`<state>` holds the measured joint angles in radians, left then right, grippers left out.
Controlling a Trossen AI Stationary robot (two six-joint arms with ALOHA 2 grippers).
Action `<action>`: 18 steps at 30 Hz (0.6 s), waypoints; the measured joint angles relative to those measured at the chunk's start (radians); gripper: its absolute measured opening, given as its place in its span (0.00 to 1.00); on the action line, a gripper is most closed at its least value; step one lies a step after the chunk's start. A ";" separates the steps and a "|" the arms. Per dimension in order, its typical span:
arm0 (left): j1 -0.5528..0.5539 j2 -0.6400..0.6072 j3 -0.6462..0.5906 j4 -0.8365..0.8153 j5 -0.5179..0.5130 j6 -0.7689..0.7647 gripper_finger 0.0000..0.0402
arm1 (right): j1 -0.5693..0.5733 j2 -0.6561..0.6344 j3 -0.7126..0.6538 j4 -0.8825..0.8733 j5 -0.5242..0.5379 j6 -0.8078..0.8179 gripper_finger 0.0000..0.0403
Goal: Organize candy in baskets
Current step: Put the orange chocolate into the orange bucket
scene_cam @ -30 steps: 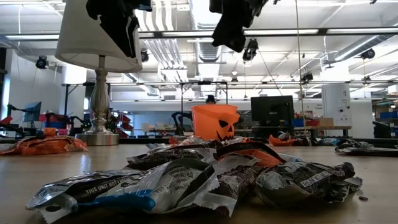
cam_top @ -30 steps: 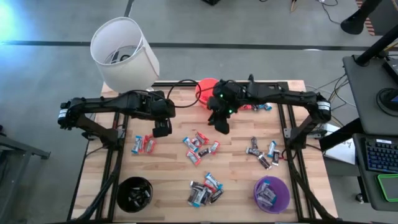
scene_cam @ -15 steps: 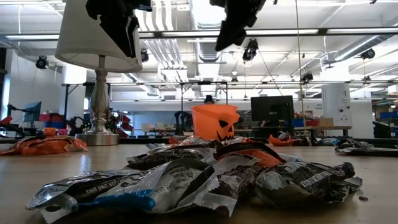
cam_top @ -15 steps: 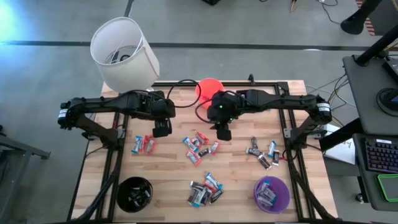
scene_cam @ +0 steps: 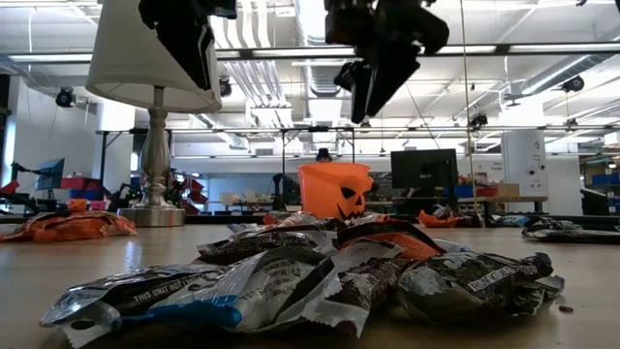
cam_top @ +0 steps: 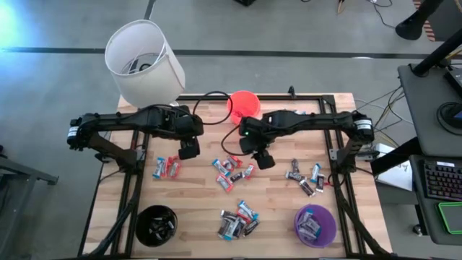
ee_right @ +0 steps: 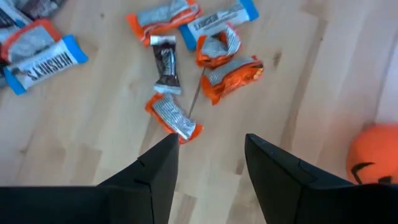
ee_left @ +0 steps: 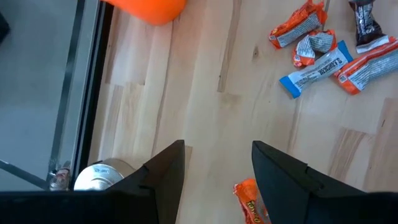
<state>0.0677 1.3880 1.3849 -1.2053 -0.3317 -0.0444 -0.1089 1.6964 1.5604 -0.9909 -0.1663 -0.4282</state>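
There are three baskets on the wooden table [cam_top: 202, 195]; the orange basket [cam_top: 243, 103] sits at the far edge, the black basket [cam_top: 156, 224] sits at the near left corner, and the purple basket [cam_top: 315, 224] sits at the near right corner; each one is small and round like a cup; the orange one has a black pumpkin face, seen in the low view; the purple one and the black one each have some candy inside.

The loose candy lies in five little heaps, one of them behind the right arm; the left heap [cam_top: 167, 167] has about three pieces, mostly red; the middle heap [cam_top: 232, 170] has about six pieces in red, blue and dark brown; the right heap [cam_top: 306, 177] has about five, dark and blue; the front heap [cam_top: 238, 219] has about seven, silver, blue and dark; the wrappers are crinkly and shiny.

There are two arms; the right gripper [cam_top: 263, 158] hangs over the table just beside the middle heap, its fingers spread apart and pinching nothing; the left gripper [cam_top: 188, 150] waits above the table near the left heap, its fingers also spread and empty.

A white lamp [cam_top: 144, 63] stands at the far left corner.
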 joint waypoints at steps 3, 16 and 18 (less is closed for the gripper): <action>0.000 0.000 0.000 0.000 0.000 -0.017 0.42 | 0.000 0.020 -0.010 0.000 -0.025 -0.023 0.44; 0.002 0.000 0.000 0.000 -0.026 -0.048 0.42 | 0.015 0.082 -0.040 0.007 -0.097 -0.069 0.44; 0.002 0.000 0.000 0.000 -0.026 -0.053 0.42 | 0.021 0.100 -0.040 0.008 -0.104 -0.070 0.44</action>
<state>0.0692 1.3880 1.3849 -1.2053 -0.3578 -0.0971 -0.0879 1.7966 1.5200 -0.9829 -0.2700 -0.4980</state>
